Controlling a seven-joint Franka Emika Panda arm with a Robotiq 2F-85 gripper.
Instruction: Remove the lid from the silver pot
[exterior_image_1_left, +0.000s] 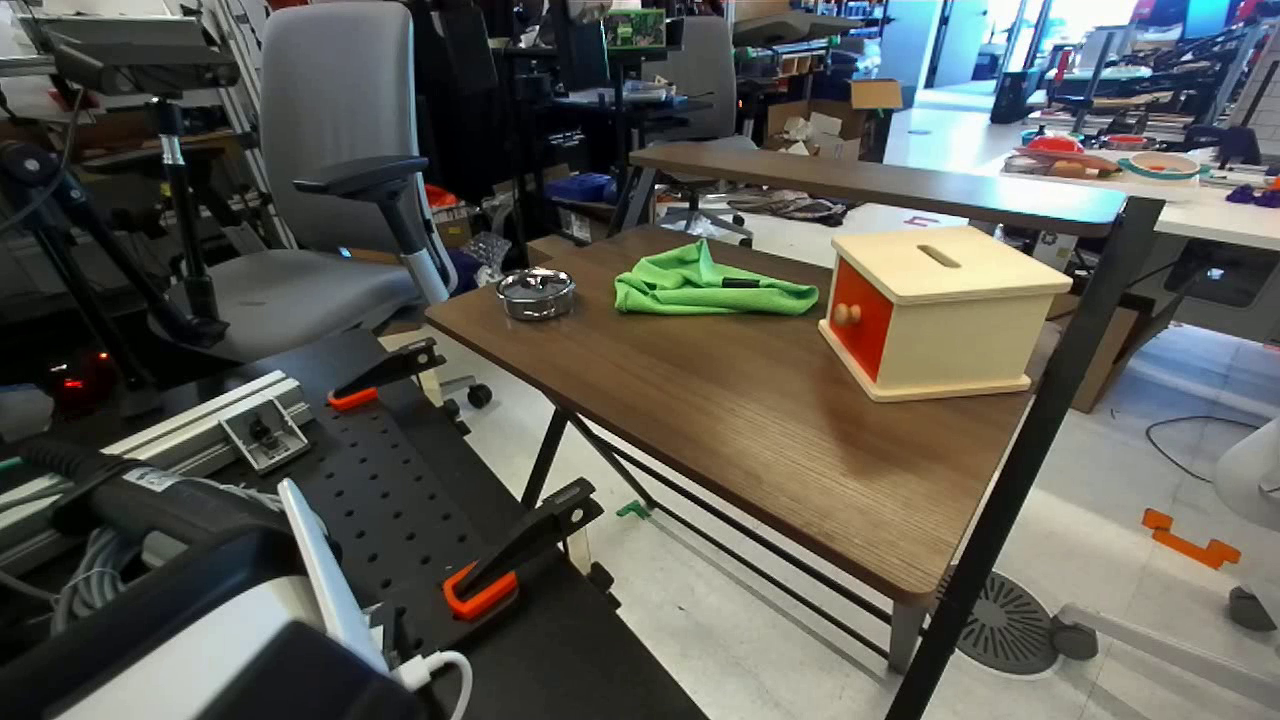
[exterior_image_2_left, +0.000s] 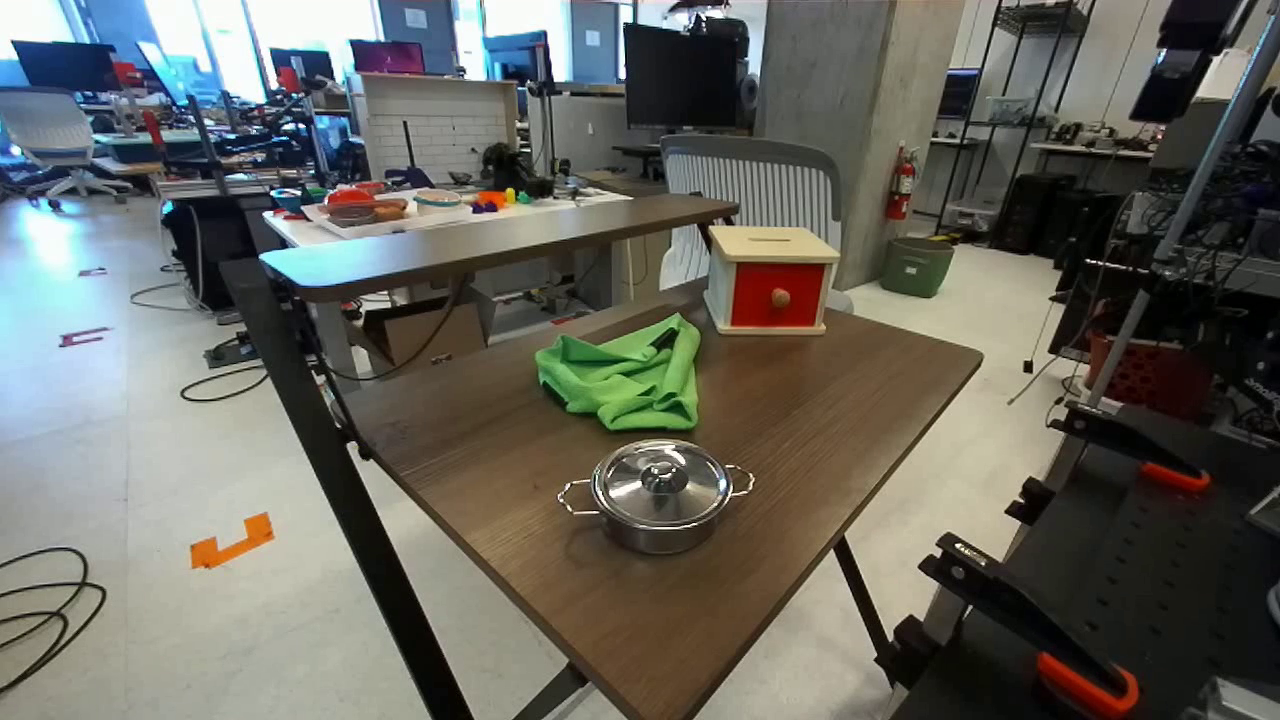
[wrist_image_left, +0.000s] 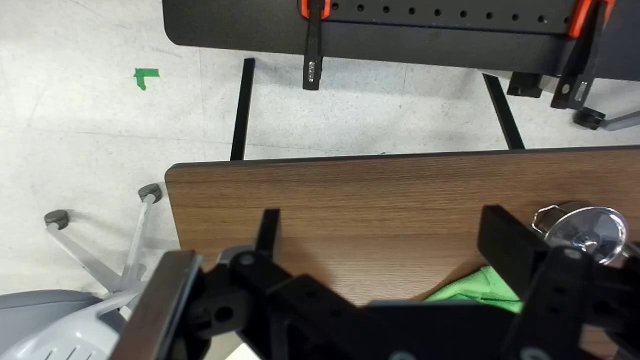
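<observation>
Two fingers (wrist_image_left: 502, 245): spread wide, nothing between them. Gripper (wrist_image_left: 384, 227) looks well above the table (wrist_image_left: 350, 195).
Pot (exterior_image_2_left: 662, 541): on the table, outside the jaws, just past the finger at the wrist view's right, which hides a bit of it.
Lid (exterior_image_2_left: 662, 506): on the pot, looks seated level. I'd call this the approach.
Knob (exterior_image_2_left: 664, 477): mid-lid, pointing up. Slide the jaws over toward the pot until the knob sits midway between the fingers, then drop straight down.
Handles (exterior_image_2_left: 570, 508): wire loops, opposite sides of the pot. Narrow the jaws first so both fingers land inside the lid's edge and miss the loops.
Knob grip: small and shiny, probably slippery. Close low on it, check hold, then lift slow and vertical; a tilt could drag the pot along.
Cloth (wrist_image_left: 480, 289): green, partly behind that same finger, near the pot but apart from it. Carry the fingers high on the way across.
Box (exterior_image_2_left: 765, 275): wooden, well apart from the pot, beyond the cloth in an exterior view. Where it lies against the jaws I can't tell.
</observation>
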